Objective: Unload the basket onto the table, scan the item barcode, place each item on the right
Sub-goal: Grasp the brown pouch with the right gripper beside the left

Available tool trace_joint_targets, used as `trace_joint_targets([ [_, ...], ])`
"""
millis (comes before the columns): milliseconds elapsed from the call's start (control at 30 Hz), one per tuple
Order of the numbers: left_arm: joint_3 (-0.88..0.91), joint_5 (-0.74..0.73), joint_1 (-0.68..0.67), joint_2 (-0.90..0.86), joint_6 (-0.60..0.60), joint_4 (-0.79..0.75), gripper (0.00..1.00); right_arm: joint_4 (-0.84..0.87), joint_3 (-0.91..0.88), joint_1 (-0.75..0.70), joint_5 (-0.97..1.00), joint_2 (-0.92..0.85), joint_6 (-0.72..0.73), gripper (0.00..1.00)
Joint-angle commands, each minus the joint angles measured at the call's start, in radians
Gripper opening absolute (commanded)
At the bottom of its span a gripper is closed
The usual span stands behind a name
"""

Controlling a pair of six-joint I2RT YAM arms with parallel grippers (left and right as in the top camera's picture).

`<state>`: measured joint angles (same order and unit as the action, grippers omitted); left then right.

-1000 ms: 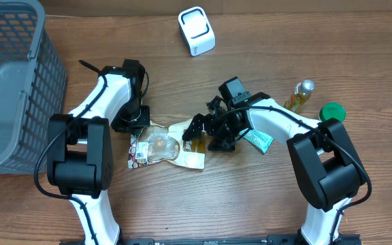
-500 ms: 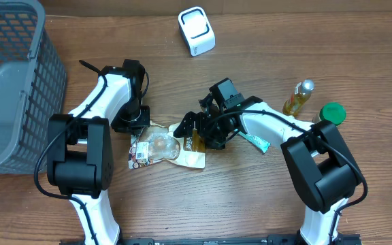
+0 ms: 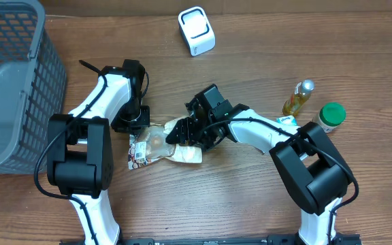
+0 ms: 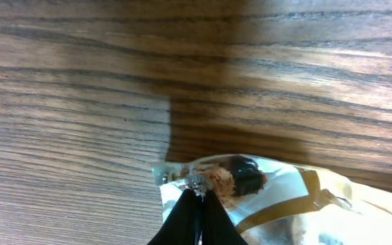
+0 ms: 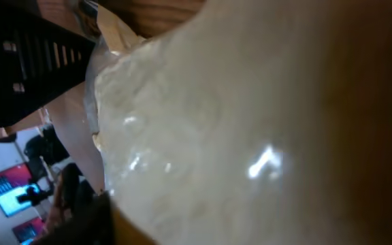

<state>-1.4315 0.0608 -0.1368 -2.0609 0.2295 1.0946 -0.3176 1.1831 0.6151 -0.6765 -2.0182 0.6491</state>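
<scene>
The item is a clear food packet (image 3: 158,146) with brown print, lying on the wooden table between the two arms. My left gripper (image 3: 133,121) is shut, its tips resting at the packet's upper left corner; the left wrist view shows the black fingertips (image 4: 197,194) together at the edge of the packet (image 4: 284,197). My right gripper (image 3: 181,131) is down over the packet's right end. In the right wrist view the packet (image 5: 216,136) fills almost everything, and a dark slotted part shows at the upper left and a dark edge at the lower left. The white barcode scanner (image 3: 196,30) stands at the back.
A grey mesh basket (image 3: 12,82) occupies the far left. On the right stand a small bottle of yellow liquid (image 3: 298,97) and a green-lidded jar (image 3: 331,116), with a teal sachet (image 3: 286,120) beside the right arm.
The right gripper has moved left onto the packet's right end and its jaws have narrowed. The packet's right side looks bunched. The left arm has not moved.
</scene>
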Motion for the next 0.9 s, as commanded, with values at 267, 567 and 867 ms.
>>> trace_joint_targets([
  [267,0.010,-0.009,-0.002,0.013,-0.016,-0.005,0.06,0.006,-0.006,0.006,0.001,-0.007,-0.101,0.32],
  [567,-0.097,-0.002,0.026,0.016,-0.020,0.031,0.09,-0.013,-0.006,-0.004,0.002,-0.007,-0.101,0.25],
  [867,-0.174,0.060,0.086,0.015,-0.021,-0.112,0.23,-0.040,-0.006,-0.015,0.002,-0.007,-0.212,0.15],
])
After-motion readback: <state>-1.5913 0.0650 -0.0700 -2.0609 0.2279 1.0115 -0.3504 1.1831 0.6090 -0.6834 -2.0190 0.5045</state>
